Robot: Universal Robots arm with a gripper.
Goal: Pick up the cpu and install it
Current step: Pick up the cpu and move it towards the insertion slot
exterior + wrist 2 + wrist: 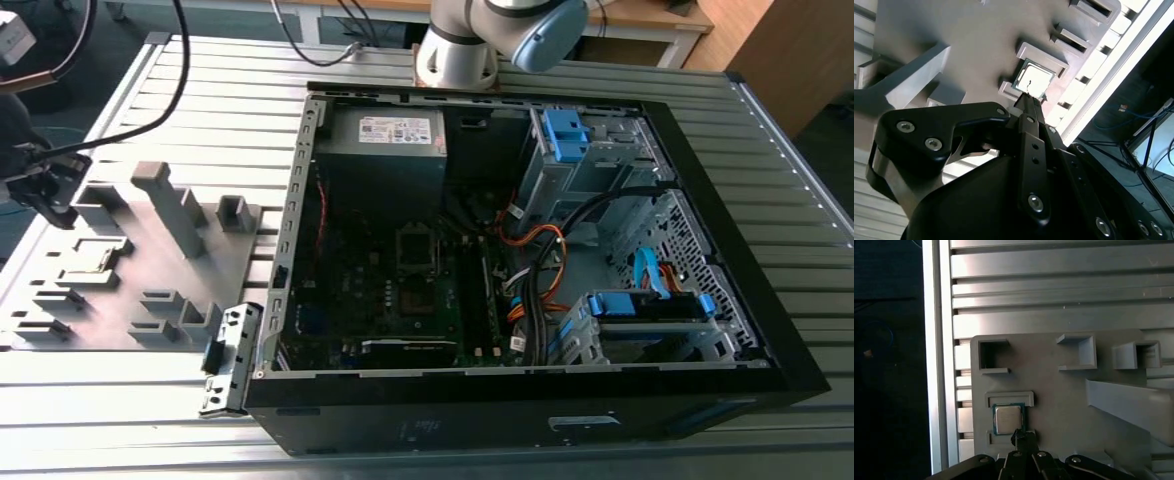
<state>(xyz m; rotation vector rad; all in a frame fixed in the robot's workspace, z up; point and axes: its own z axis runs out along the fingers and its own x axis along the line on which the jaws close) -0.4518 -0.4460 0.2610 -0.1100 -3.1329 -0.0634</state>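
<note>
The cpu (1007,419) is a small silver-grey square chip lying flat in a framed recess of the grey fixture plate (1054,390). It also shows in the second wrist view (1031,80) and in the exterior view (100,258). My black gripper (1024,434) hovers just beside the chip's edge, fingertips pressed together and holding nothing. In the second wrist view the gripper (1027,98) tapers to a point right next to the chip. In the exterior view the gripper (51,188) hangs over the plate at the exterior view's left. The metal-framed socket bracket (416,248) sits on the motherboard inside the open computer case (747,330).
The fixture plate carries a tall grey post (171,205) and several low holders (160,300). A loose metal bracket (230,360) lies by the case's corner. Inside the case are a power supply (387,135), blue drive bays (647,305) and orange cables (534,245). The ribbed aluminium table (1054,295) ends at a rail (936,340).
</note>
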